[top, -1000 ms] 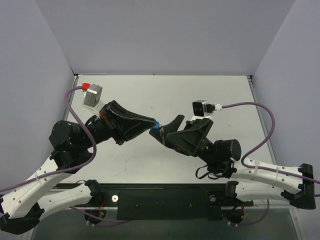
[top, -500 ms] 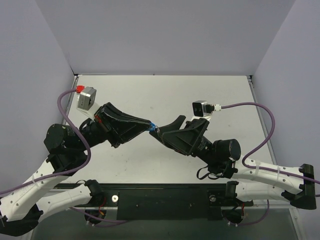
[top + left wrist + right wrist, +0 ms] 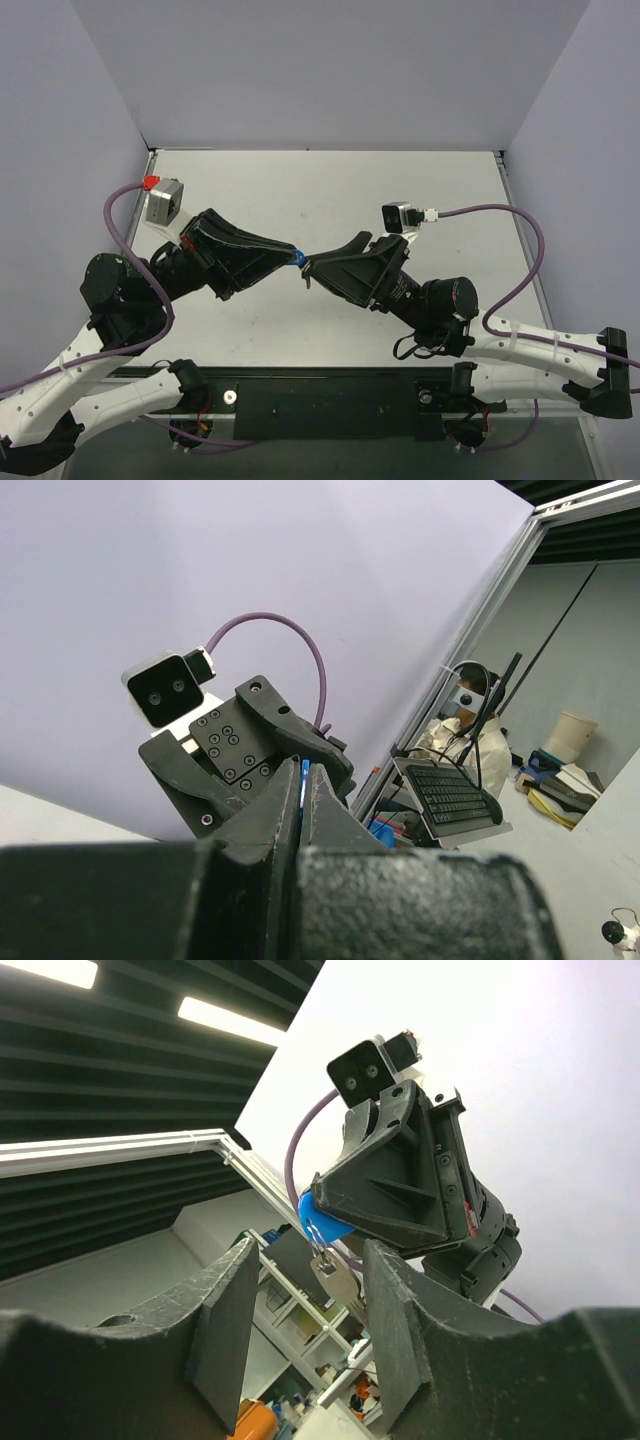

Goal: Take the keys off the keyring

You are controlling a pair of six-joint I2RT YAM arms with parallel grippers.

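keyring (image 3: 325,1226): in the left pincer (image 3: 302,785) tips, above mid-bench (image 3: 400,180)
key (image 3: 336,1279): on the keyring, between the right pincer (image 3: 310,1252) fingers
right pincer: just right of the left pincer

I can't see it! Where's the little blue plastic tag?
Top view, middle: the blue plastic tag is pinched by the left gripper, facing the right gripper.
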